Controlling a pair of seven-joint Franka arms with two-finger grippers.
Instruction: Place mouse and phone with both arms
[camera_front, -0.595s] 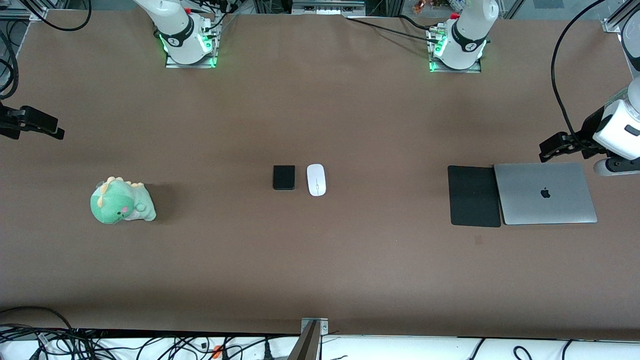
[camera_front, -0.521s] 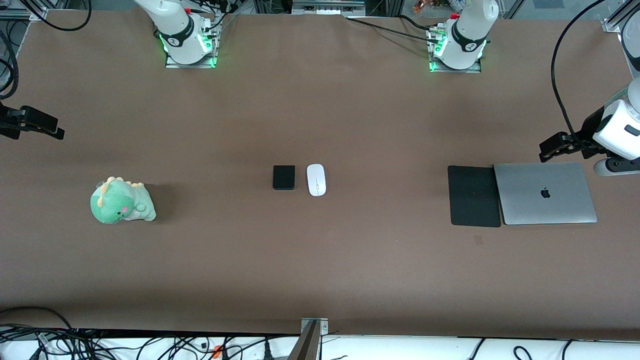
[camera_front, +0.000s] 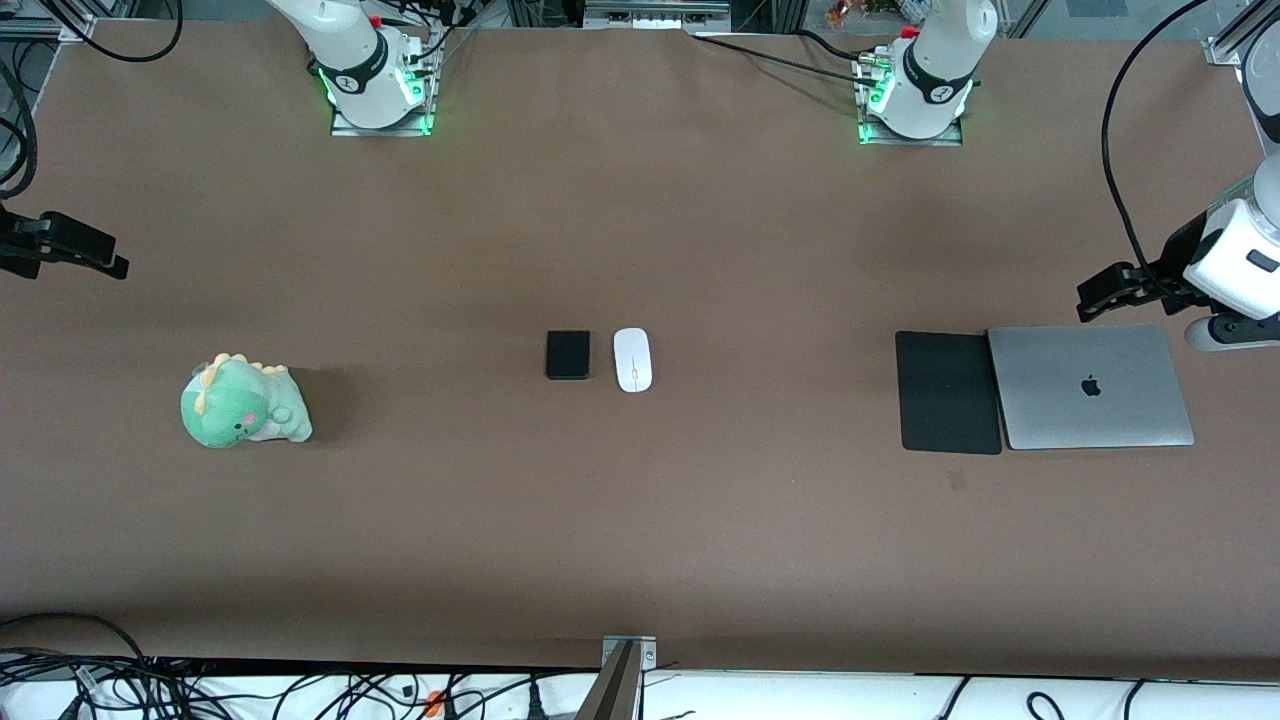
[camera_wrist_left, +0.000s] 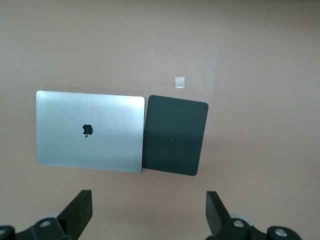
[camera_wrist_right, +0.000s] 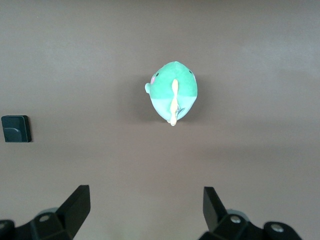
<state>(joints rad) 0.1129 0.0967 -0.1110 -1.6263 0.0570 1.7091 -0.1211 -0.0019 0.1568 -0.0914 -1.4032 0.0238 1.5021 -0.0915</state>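
The black phone (camera_front: 568, 354) and the white mouse (camera_front: 632, 359) lie side by side at the table's middle, the mouse toward the left arm's end. My left gripper (camera_front: 1092, 296) hangs open and empty high over the table beside the laptop; in its wrist view the gripper (camera_wrist_left: 148, 204) shows wide-open fingers. My right gripper (camera_front: 105, 260) hangs open and empty over the right arm's end of the table. Its wrist view shows the gripper (camera_wrist_right: 145, 200) and the phone (camera_wrist_right: 16, 128) at the edge. The mouse is out of both wrist views.
A thin black mouse pad (camera_front: 949, 392) lies against a shut silver laptop (camera_front: 1090, 386) toward the left arm's end; both show in the left wrist view, pad (camera_wrist_left: 175, 135) and laptop (camera_wrist_left: 89, 131). A green plush dinosaur (camera_front: 245, 402) sits toward the right arm's end, also in the right wrist view (camera_wrist_right: 173, 92).
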